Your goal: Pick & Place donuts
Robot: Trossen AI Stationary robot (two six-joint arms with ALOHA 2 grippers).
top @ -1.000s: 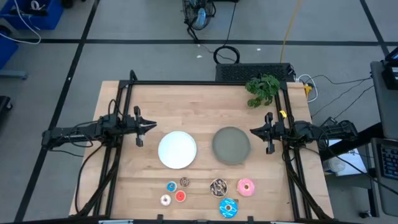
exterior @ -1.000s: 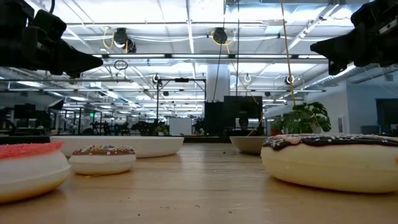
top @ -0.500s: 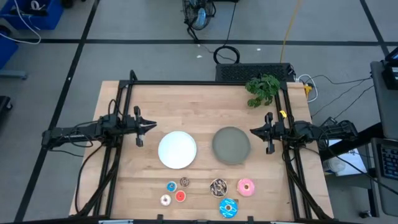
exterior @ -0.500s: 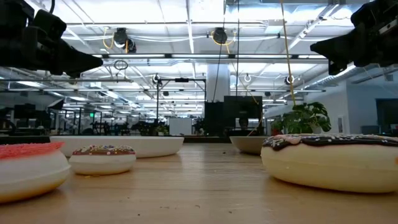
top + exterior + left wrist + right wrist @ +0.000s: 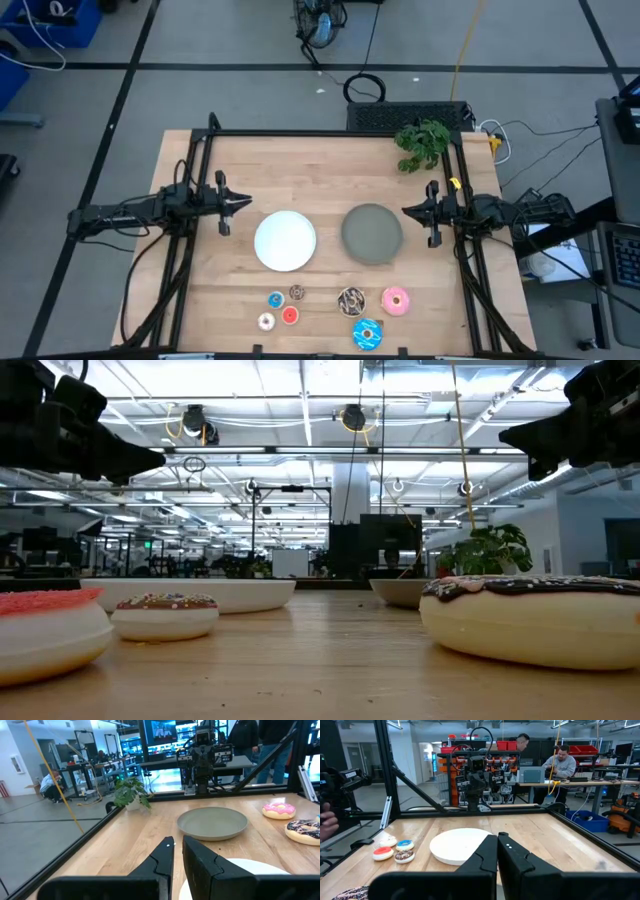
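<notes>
Seven toy donuts lie near the table's near edge: pink, blue sprinkled, brown sprinkled, and tiny blue, brown, white and red. My left gripper hovers slightly open above the table, left of the white plate. My right gripper hovers shut, right of the grey plate. Both point toward the table's middle and hold nothing. In the right wrist view the tiny donuts lie beyond the shut fingers.
A potted plant stands at the far right corner. A black frame runs along the table's far and side edges. Bare wood lies between the plates and the donuts. People sit at benches in the room beyond.
</notes>
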